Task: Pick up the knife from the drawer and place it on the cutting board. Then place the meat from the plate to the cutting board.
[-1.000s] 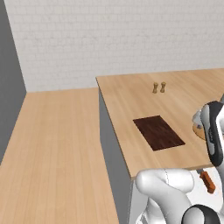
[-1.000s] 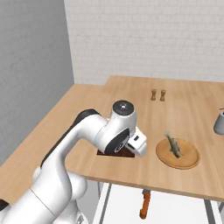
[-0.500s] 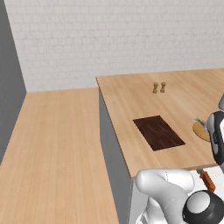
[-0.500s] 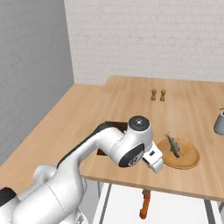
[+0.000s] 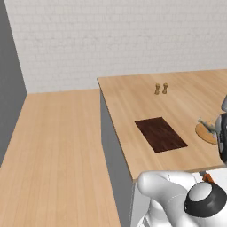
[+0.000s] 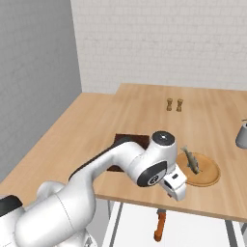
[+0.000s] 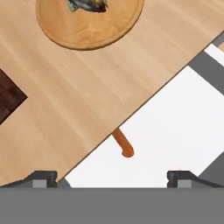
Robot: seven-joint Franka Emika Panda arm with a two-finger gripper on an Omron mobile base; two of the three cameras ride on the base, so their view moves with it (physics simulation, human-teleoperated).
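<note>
Left base view: the cutting board (image 5: 160, 134) lies bare on the surface (image 5: 133, 102).

Right base view: the meat (image 6: 192, 160) rests on the plate (image 6: 207, 174).

Hand view: the knife (image 7: 123, 143), orange handle showing, lies in the drawer (image 7: 175, 135), blade hidden under the surface edge. Gripper (image 7: 112, 176) jaws stand wide apart, empty. Risk: descending jaws could strike that overhang.

Bright even light, shadowless, slightly soft

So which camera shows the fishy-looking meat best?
The right base view: the meat lies whole and unblocked on the plate. The hand view cuts it off at the top edge, so part of it shows. In the left base view it is a small grey sliver beside the arm.
</note>
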